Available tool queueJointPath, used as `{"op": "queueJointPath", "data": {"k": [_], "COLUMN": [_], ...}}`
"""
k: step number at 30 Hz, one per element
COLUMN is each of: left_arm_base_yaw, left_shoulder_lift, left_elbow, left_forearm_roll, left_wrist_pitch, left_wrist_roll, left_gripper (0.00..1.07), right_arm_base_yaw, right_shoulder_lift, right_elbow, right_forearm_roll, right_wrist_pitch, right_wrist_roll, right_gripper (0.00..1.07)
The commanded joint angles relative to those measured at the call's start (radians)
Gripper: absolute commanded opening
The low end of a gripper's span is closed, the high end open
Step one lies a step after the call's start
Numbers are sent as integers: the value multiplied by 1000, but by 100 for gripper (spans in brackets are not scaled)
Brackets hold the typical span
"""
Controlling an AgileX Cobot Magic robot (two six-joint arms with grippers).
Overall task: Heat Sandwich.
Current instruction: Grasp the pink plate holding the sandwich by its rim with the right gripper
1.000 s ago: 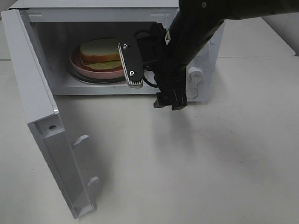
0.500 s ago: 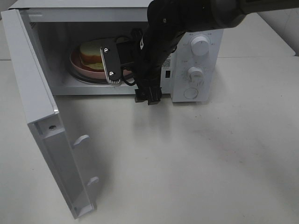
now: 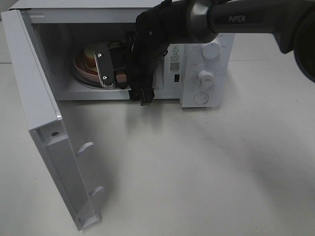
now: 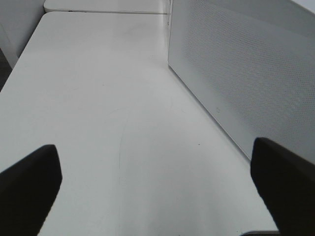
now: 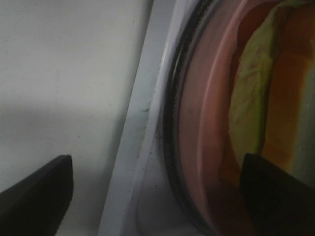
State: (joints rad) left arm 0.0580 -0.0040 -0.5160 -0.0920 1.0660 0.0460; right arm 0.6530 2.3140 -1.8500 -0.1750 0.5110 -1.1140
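Right gripper: reaching into the microwave cavity from the front opening, jaws spread wide. Right wrist view shows one dark fingertip over the white cavity sill and the other over the plate; neither visibly clamps on anything. Nothing gripped.

Sandwich: lies on the pink plate, which sits on the glass turntable inside the microwave. Yellow-green filling shows at its edge in the wrist view. In the high view the sandwich is mostly hidden behind the gripper's silver-edged finger; only a tan-brown sliver and the plate rim show.

Right arm: black, comes in from upper right across the top of the microwave's control panel; two knobs visible below it.

Microwave door: swung fully open to the left.

Left gripper: released, fingers wide apart, hanging over the bare white table beside a white perforated panel. Holds nothing. Not visible in the high view.
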Motion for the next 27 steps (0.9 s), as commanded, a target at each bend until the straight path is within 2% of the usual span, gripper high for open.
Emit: {"op": "queueJointPath", "data": {"k": [1, 9, 27], "left_arm_base_yaw": [-6, -6, -6], "left_shoulder_lift": [-7, -7, -7], "left_elbow": [1, 1, 1], "left_forearm_roll": [1, 1, 1], "left_wrist_pitch": [0, 0, 0], "left_wrist_roll": [-4, -4, -4], "left_gripper": [100, 100, 100], "right_arm_base_yaw": [3, 3, 3], "right_shoulder_lift": [21, 109, 164], "right_elbow": [-41, -161, -183], "right_forearm_roll": [-8, -28, 4], "right_wrist_pitch": [7, 11, 7], "right_wrist_roll": [8, 12, 16], "right_gripper": [87, 86, 83]}}
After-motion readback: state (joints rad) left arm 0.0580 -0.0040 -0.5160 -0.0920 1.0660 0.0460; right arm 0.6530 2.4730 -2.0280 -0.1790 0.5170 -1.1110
